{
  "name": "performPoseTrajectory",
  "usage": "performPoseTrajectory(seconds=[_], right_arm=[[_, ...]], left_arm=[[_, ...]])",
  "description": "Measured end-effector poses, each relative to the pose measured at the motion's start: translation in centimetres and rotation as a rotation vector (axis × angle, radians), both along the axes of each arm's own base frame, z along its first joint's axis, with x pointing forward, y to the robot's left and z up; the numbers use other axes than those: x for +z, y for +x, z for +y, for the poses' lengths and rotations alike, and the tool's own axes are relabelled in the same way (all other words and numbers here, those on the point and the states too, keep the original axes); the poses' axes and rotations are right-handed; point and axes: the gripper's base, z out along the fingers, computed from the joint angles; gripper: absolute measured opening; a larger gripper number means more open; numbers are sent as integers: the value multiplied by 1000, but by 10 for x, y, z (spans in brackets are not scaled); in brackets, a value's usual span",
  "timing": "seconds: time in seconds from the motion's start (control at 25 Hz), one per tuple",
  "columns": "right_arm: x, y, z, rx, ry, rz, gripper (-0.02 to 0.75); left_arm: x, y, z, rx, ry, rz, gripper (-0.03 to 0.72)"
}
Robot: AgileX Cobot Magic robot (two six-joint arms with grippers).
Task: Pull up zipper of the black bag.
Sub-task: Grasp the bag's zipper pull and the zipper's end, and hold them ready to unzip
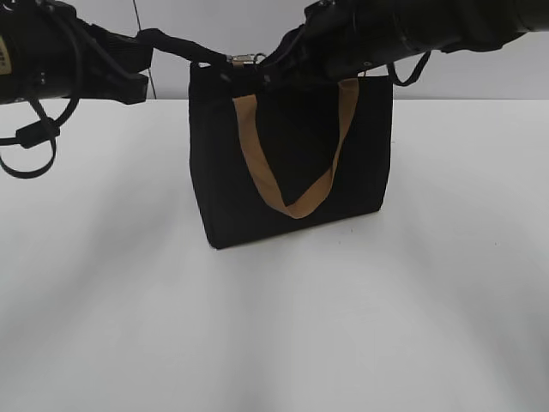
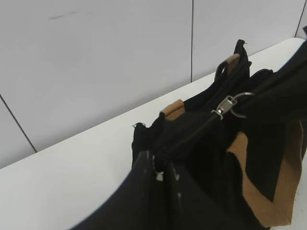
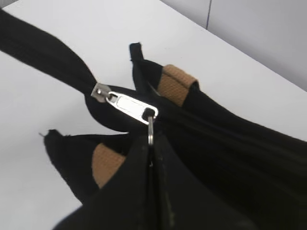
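Just ahead of my right gripper (image 3: pixel 152 143), pinched on the ring of the silvery pull tab (image 3: pixel 130 106), the zipper (image 3: pixel 230 139) runs back beneath it along the black bag (image 1: pixel 292 163), whose end my left gripper (image 2: pixel 160 167) clamps

Bare table (image 1: pixel 103 283) around black bag (image 1: pixel 223 189)

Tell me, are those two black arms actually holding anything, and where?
Yes. The right gripper pinches the ring on the zipper pull; the left gripper grips the black bag at its zipper end.
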Motion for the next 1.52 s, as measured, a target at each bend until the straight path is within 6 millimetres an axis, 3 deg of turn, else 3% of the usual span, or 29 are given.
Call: performPoseTrajectory(seconds=[0.4, 0.92, 1.24, 1.52], right_arm=[[0, 7, -14, -52, 15, 16, -15], [0, 13, -26, -120, 57, 62, -15], [10, 10, -30, -116, 27, 15, -15], [10, 20, -55, -182, 22, 17, -15]], left_arm=[[-5, 0, 3, 23, 36, 40, 20], [-6, 8, 23, 108, 31, 65, 20], [-7, 8, 23, 113, 38, 73, 20], [-7, 8, 24, 115, 39, 75, 20]])
